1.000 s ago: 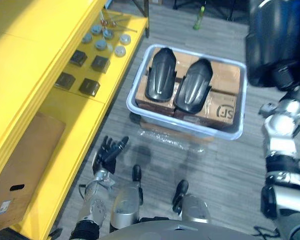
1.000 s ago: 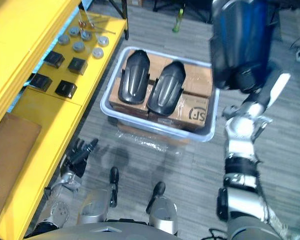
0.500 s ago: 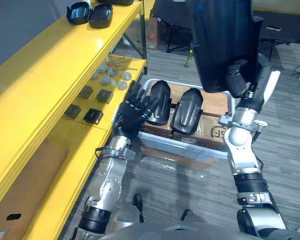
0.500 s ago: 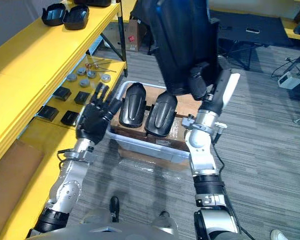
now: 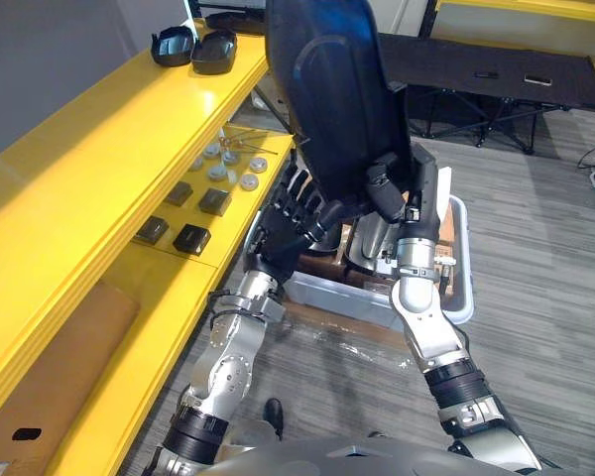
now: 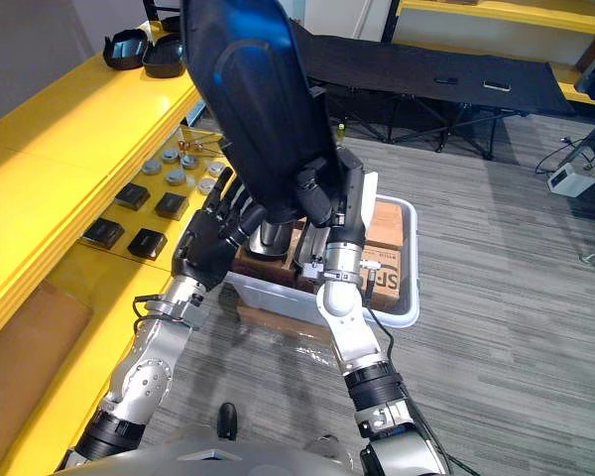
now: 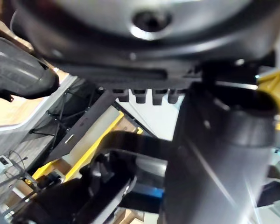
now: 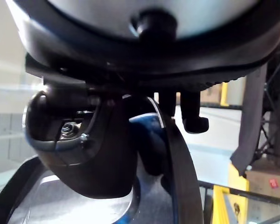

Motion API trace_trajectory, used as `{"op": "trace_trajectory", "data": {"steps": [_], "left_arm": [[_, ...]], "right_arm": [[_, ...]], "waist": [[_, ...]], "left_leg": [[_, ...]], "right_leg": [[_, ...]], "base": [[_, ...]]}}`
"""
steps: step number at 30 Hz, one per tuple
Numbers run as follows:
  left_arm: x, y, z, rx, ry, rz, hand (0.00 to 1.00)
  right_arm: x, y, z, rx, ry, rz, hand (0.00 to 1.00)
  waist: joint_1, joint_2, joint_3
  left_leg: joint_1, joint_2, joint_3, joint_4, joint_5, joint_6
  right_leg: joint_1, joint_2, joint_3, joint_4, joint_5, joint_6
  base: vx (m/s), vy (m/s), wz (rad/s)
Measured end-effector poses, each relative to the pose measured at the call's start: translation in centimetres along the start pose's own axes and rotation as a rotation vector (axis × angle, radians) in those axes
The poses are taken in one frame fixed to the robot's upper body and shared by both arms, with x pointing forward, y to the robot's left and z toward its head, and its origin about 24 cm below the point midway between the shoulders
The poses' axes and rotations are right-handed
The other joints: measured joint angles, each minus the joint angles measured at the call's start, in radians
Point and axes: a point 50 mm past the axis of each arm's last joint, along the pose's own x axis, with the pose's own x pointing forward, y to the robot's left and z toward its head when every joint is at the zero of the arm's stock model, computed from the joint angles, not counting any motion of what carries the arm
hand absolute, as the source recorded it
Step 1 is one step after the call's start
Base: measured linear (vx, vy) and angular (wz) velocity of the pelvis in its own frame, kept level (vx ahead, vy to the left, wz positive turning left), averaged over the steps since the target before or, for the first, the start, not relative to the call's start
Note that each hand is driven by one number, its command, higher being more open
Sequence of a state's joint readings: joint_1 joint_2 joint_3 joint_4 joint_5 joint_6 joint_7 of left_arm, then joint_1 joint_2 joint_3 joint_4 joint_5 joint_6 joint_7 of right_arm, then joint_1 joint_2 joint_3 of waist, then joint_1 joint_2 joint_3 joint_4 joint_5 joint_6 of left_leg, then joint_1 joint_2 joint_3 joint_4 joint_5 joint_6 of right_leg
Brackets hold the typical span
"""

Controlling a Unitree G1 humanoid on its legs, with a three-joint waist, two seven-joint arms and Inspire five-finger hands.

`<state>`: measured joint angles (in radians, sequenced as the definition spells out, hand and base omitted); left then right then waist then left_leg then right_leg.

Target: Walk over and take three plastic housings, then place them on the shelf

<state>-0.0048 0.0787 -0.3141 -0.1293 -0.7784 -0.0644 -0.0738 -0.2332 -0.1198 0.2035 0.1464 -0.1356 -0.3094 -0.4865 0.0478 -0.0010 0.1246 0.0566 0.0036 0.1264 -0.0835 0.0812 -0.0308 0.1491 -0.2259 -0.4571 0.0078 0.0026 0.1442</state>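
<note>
My right hand (image 5: 391,194) is shut on the lower end of a large black plastic housing (image 5: 335,104) and holds it upright, high in front of the yellow shelf (image 5: 99,159). My left hand (image 5: 290,216) is raised beside it with its fingers spread straight against the housing's lower left edge. Behind both hands a pale plastic bin (image 5: 460,297) on the floor holds cardboard boxes (image 6: 385,256) and two more dark housings (image 6: 276,238), mostly hidden. Two small black housings (image 5: 192,50) lie at the far end of the shelf's top board.
On the lower shelf board lie black square parts (image 5: 191,239) and round grey discs (image 5: 222,165). A cardboard box (image 5: 55,362) sits on the bottom board. A black folding cot (image 5: 496,71) stands at the back; grey floor lies to the right of the bin.
The camera has tilted up. My right hand has carried the housing to the left, toward the shelf. My left hand has risen from near the floor to the housing's lower edge.
</note>
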Motion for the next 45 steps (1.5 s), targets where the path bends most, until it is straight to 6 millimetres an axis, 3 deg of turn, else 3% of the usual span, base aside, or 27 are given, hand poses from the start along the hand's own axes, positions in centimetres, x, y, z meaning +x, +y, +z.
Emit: {"op": "trace_trajectory", "data": {"steps": [7, 14, 27, 28, 39, 45], "left_arm": [[0.2, -0.6, 0.2, 0.012, -0.009, -0.021, 1.00], [0.4, -0.4, 0.2, 0.044, -0.013, 0.085, 1.00], [0.6, 0.5, 1.2, 0.087, -0.056, 0.188, 1.00], [0.6, 0.6, 1.2, 0.087, -0.057, 0.196, 0.00], [0.6, 0.8, 1.6, 0.097, -0.078, 0.172, 0.00], [0.6, 2.0, 1.9, 0.101, -0.087, 0.236, 0.00]], "right_arm": [[-1.4, 1.6, -0.7, 0.023, 0.048, 0.079, 0.00], [-2.4, 2.9, -1.5, 0.059, 0.112, 0.131, 0.00], [-4.0, 4.0, -2.4, 0.080, 0.171, 0.237, 0.00], [-4.1, 4.0, -2.4, 0.083, 0.169, 0.248, 0.00], [-4.3, 4.1, -2.3, 0.123, 0.160, 0.260, 0.00], [-4.9, 4.3, -1.9, 0.130, 0.107, 0.301, 0.00]], "waist": [[-0.004, -0.006, -0.021], [-0.022, -0.012, -0.044], [-0.024, -0.022, -0.056], [-0.023, -0.025, -0.059], [-0.024, -0.040, -0.070], [-0.024, -0.045, -0.081]], "left_leg": [[0.000, -0.001, -0.001, -0.001, 0.002, 0.001], [0.000, 0.000, 0.004, -0.001, 0.004, 0.000], [0.001, 0.002, 0.004, -0.001, 0.008, 0.000], [0.001, 0.002, 0.003, -0.001, 0.008, 0.000], [0.002, 0.001, 0.002, -0.002, 0.012, 0.002], [0.003, 0.001, 0.003, -0.002, 0.012, 0.002]], "right_leg": [[0.000, -0.001, -0.001, 0.000, 0.000, 0.000], [-0.002, 0.001, 0.000, -0.003, 0.001, -0.005], [0.000, 0.003, -0.001, -0.009, 0.006, -0.010], [0.000, 0.003, -0.001, -0.009, 0.006, -0.011], [-0.004, 0.003, -0.004, -0.010, 0.007, -0.011], [-0.004, 0.003, -0.003, -0.010, 0.007, -0.011]], "base": [[0.00, 0.000, 0.00], [0.00, 0.000, 0.00], [0.00, 0.000, 0.00], [0.00, 0.000, 0.00], [0.00, 0.000, 0.00], [0.00, 0.000, 0.00]]}}
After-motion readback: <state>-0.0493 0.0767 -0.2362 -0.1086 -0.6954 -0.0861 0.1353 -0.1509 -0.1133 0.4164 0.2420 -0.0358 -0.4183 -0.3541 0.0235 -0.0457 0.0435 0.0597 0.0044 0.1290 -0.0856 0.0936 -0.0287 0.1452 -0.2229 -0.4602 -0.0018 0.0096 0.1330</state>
